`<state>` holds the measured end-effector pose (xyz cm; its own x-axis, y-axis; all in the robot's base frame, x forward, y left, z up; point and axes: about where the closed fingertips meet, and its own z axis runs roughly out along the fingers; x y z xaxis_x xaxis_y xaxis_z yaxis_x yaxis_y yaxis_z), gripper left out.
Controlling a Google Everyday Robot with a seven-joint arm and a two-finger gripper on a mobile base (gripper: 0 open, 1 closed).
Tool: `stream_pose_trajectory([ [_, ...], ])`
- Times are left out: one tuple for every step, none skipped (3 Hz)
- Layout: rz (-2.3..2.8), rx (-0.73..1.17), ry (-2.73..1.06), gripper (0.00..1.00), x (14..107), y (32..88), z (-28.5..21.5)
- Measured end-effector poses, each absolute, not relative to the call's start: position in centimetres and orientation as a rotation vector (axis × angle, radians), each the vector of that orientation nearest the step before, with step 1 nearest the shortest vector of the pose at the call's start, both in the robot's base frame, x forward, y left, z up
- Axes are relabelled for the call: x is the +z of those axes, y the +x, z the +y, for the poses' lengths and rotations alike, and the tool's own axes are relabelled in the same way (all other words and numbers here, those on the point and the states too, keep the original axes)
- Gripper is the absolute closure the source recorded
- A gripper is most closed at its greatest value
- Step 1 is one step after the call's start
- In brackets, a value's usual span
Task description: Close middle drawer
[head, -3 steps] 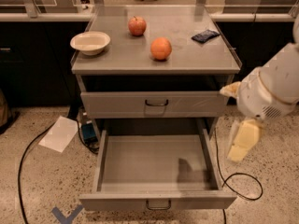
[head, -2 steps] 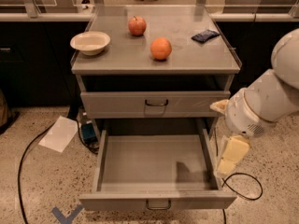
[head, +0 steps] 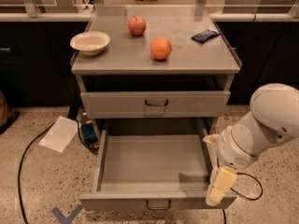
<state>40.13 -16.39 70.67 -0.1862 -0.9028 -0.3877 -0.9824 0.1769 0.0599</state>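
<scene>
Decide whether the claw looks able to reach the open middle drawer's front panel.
Probably yes: the claw hangs by a front corner of the middle drawer, and nothing visible stands between it and the front panel.

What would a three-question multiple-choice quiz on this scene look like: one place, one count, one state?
1. Where is the robot's tool?
A) resting on the cabinet top
B) by the front right corner, as seen, of the middle drawer
C) out of sight

2. How many fruits lie on the cabinet top?
A) one
B) two
C) four

3. The middle drawer is:
A) pulled out and empty
B) shut
C) pulled out and full of fruit

Answers:
1 B: the tool hangs at that corner, low on the right.
2 B: an apple and an orange.
3 A: its bare grey tray shows.
</scene>
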Motion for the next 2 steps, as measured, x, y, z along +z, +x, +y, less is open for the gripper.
stream_pose_trajectory([
  [2.191,0.434,-1.809,0.00,70.7,40.1,-16.4],
  [2.175,0.486,-1.796,0.00,68.6,39.5,-15.9],
])
